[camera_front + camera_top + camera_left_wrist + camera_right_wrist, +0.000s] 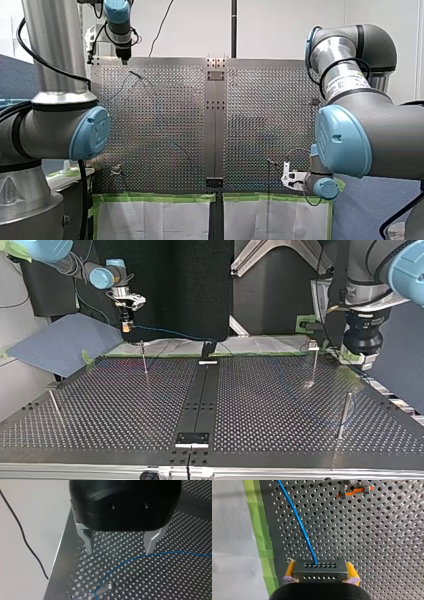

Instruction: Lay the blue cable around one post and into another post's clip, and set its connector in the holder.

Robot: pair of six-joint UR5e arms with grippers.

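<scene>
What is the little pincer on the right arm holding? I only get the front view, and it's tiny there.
Observer: The right wrist view shows my right pincer shut on a black perforated block, with the blue cable coming out of the block.
Operator: And the other pincer, at the far end?
Observer: The left wrist view shows my left pincer open and holding nothing. The cable runs beneath it.
Operator: Where does the cable go from the block?
Observer: In the top view it stretches from the right pincer toward a black bracket at the middle of the table's edge.
</scene>
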